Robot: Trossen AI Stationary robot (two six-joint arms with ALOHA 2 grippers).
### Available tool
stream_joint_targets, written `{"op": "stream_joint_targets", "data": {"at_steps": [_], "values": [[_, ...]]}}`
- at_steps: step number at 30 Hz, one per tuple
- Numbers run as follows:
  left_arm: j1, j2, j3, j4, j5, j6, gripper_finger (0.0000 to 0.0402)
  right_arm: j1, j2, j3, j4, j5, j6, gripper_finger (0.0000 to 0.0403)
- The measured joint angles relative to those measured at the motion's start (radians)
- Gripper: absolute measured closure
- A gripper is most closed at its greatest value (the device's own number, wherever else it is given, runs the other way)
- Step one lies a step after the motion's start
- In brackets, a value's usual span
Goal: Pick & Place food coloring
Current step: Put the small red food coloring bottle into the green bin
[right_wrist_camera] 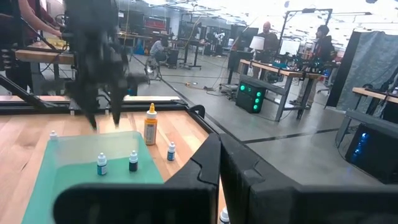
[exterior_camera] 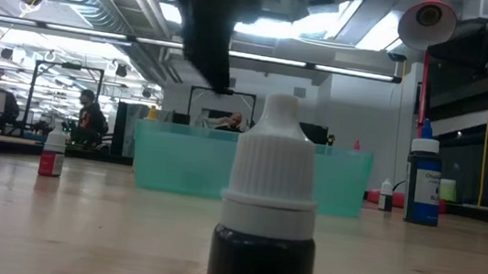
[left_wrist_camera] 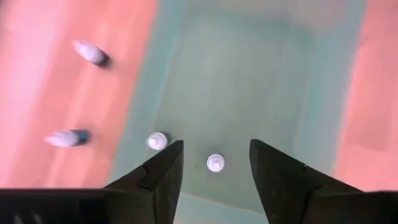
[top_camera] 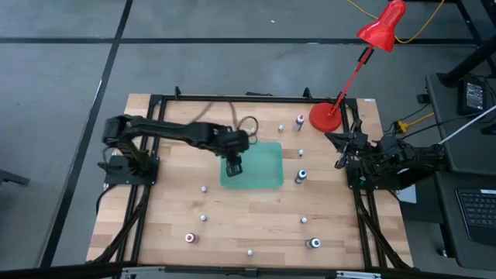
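Note:
The food coloring bottles are tiny, with whitish caps, and stand scattered on the wooden table. Two of them stand inside a translucent green tray at mid table. My left gripper is open and hovers above the tray's left part. One bottle cap shows between its fingers, lower down and apart from them. In the right wrist view this gripper hangs clear above both bottles. My right gripper is shut and waits at the table's right edge.
A red desk lamp stands with its base on the far right corner. Loose bottles include a blue one right of the tray, a red one near left, and a dark one close to the low camera. An orange bottle stands beyond the tray.

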Motion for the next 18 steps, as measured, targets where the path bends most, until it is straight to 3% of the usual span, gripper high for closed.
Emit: {"op": "stream_joint_targets", "data": {"at_steps": [6,10,18], "values": [[-0.057,-0.254,-0.047,-0.114,-0.052,-0.112,0.0232,0.0,0.0,0.0,-0.006,-0.014,-0.001,0.0391],[-0.141,-0.384,-0.076,-0.227,-0.052,-0.265,0.0233,0.0,0.0,0.0,0.007,-0.017,0.001,0.0391],[-0.324,-0.44,-0.077,-0.35,-0.087,-0.549,0.0233,0.0,0.0,0.0,0.01,-0.018,0.0,0.0391]]}}
